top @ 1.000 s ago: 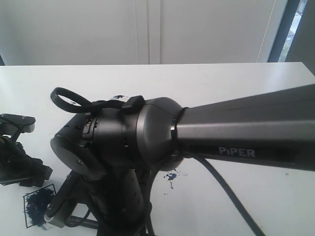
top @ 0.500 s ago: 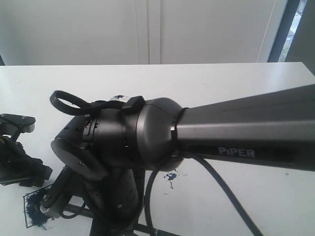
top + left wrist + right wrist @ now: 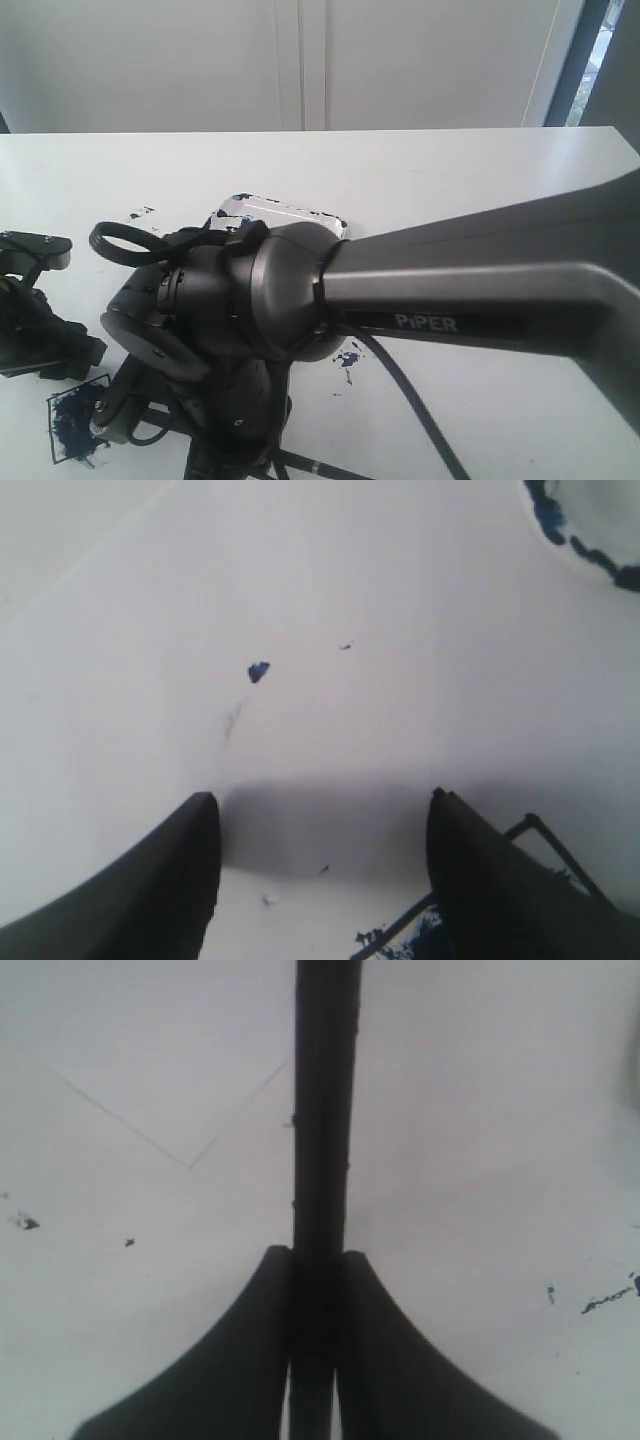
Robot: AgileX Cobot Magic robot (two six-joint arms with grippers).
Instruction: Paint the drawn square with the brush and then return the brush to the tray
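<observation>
Over the white table (image 3: 480, 180), R hand (image 3: 318, 1260) pinches brush (image 3: 322, 1110); L hand (image 3: 320, 825) wide, empty, near drawn square (image 3: 72, 418).

A white table (image 3: 470, 170) fills the scene, its far edge meeting pale wall panels (image 3: 150, 60) divided by a narrow vertical seam. At the upper right a window (image 3: 607, 40) with a dark frame (image 3: 568, 70) lets in daylight.

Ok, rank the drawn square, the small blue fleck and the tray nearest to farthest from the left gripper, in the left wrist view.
From the left gripper:
1. the drawn square, right beside one jaw.
2. the small blue fleck, alone, well ahead of the jaws.
3. the tray, farthest ahead, only its smeared rim showing.
</observation>
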